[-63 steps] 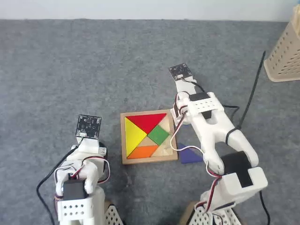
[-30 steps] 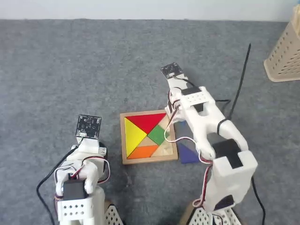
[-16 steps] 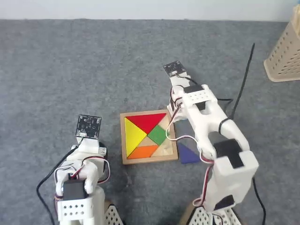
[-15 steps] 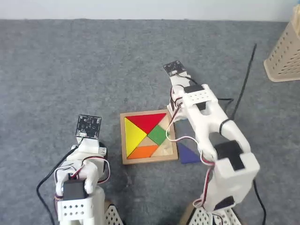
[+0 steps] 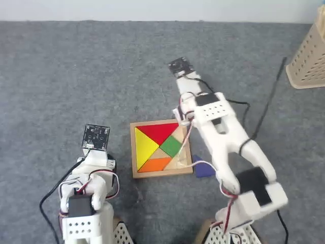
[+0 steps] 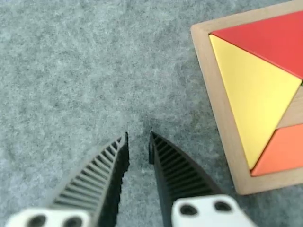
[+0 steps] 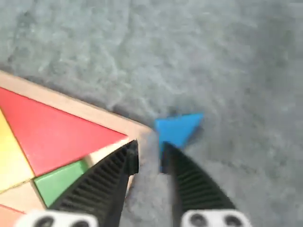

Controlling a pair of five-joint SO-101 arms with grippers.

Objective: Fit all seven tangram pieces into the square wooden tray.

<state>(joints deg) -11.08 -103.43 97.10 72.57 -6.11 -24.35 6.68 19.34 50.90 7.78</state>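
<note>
The square wooden tray [image 5: 133,152] lies mid-table and holds a red triangle [image 5: 158,132], a yellow triangle [image 5: 143,146], a green square [image 5: 172,146] and an orange piece [image 5: 155,164]. A purple triangle [image 5: 204,169] lies on the carpet just right of the tray. The right arm [image 5: 216,127] stretches over the tray's right side. Its gripper [image 7: 150,147] is slightly open, tips at the tray's far right corner [image 7: 137,126], touching a small blue triangle [image 7: 177,128] on the carpet there. The left gripper [image 6: 138,137] is slightly open over bare carpet, left of the tray [image 6: 213,80].
Grey carpet covers the table. A beige slotted basket [image 5: 310,56] stands at the far right edge. The right arm's black cable [image 5: 264,117] trails right of the arm. Open carpet lies beyond and left of the tray.
The right arm has swung its wrist left and farther out, toward the tray's far right corner. The left arm and the pieces in the tray have not moved.
</note>
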